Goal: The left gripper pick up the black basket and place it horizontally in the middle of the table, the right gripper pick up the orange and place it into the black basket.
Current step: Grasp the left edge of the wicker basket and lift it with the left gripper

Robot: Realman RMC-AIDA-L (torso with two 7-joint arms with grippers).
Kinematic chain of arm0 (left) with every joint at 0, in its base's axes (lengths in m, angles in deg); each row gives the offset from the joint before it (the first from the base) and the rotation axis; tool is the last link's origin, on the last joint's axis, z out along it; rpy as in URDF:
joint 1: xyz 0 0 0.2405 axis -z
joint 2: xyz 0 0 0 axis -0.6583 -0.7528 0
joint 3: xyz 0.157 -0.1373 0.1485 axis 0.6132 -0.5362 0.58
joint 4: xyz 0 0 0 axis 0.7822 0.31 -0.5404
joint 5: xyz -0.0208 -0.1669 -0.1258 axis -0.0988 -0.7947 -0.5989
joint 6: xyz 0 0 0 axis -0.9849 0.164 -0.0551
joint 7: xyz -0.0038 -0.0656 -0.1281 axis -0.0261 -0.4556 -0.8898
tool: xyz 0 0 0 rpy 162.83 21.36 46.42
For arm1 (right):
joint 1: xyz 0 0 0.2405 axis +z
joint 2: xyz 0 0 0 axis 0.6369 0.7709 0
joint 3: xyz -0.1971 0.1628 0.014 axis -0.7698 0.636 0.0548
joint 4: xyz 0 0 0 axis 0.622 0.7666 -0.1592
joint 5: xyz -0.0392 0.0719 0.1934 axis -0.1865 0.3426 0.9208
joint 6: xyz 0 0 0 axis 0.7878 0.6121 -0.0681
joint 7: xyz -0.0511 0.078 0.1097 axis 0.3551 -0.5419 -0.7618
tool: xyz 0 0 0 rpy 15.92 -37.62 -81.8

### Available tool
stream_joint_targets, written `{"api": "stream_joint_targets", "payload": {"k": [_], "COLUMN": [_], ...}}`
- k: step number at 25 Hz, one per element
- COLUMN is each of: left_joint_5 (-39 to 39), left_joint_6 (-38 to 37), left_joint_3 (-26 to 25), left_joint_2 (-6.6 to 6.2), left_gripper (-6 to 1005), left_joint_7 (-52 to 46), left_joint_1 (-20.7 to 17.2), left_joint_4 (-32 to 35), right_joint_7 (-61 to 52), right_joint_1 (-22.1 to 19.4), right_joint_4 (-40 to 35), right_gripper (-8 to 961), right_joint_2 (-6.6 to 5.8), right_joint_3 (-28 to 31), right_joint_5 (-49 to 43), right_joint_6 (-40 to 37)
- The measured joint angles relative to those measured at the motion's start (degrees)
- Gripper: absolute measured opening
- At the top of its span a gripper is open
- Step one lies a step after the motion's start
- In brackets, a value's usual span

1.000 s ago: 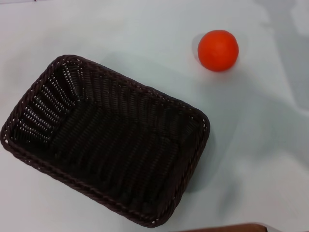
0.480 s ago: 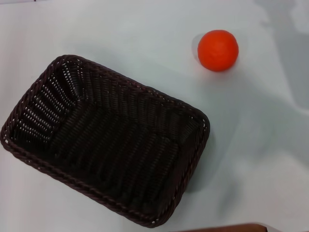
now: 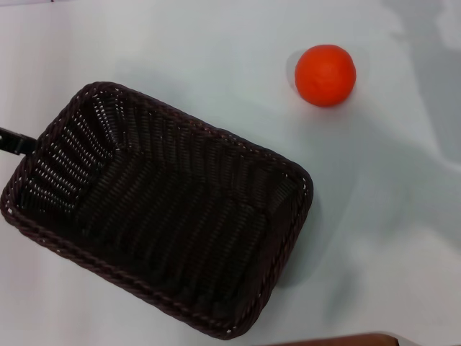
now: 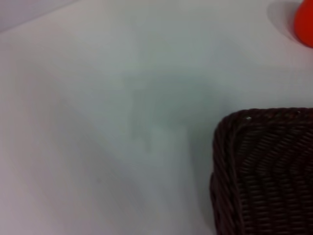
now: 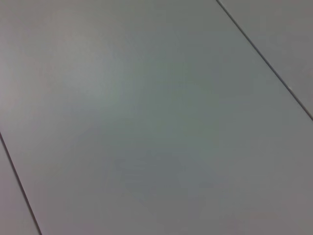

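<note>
The black basket (image 3: 158,213) lies slanted on the table (image 3: 216,65), open side up and empty, in the left and middle of the head view. One of its corners shows in the left wrist view (image 4: 266,169). The orange (image 3: 325,75) sits on the table to the far right of the basket, apart from it; its edge shows in the left wrist view (image 4: 305,22). A dark bar-like tip of the left gripper (image 3: 14,141) enters at the left edge, next to the basket's far left rim. The right gripper is out of view.
A brown edge (image 3: 338,340) runs along the table's near side. The right wrist view shows only a plain grey surface (image 5: 156,117) with thin seams.
The left gripper's dark tip has come into the head view at the left edge, beside the basket's rim. The basket and the orange have not moved.
</note>
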Motion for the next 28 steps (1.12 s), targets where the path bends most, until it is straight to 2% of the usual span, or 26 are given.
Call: {"api": "stream_joint_targets", "payload": {"k": [8,13,20,28], "left_joint_5": [0.71,1.41,3.72,5.71], "left_joint_6": [0.14,-1.31,-4.12,-6.98], "left_joint_3": [0.28,0.53,2.83,5.4], "left_joint_2": [1.42,2.78,4.2,5.15], "left_gripper": [859,859,859,858], "left_joint_7": [-1.15,-1.01,-1.01,-1.01], "left_joint_1": [0.26,0.17,0.46,0.76], "left_joint_4": [1.11,1.93,5.27,7.8], "right_joint_7": [-1.96,-2.22,-2.46,-3.65], "right_joint_1": [0.01,0.22,0.23,-0.23], "right_joint_4": [-0.69,-0.79,-0.8,-0.8], "right_gripper": [939,939,939,938], "right_joint_2": [0.04,0.04,0.04,0.04], "right_joint_3": [-0.08,-0.34,-0.33,-0.39], "right_joint_5": [-0.11,-0.17,-0.18,-0.18], "right_joint_6": [-0.02,-0.05,-0.11,0.01]}}
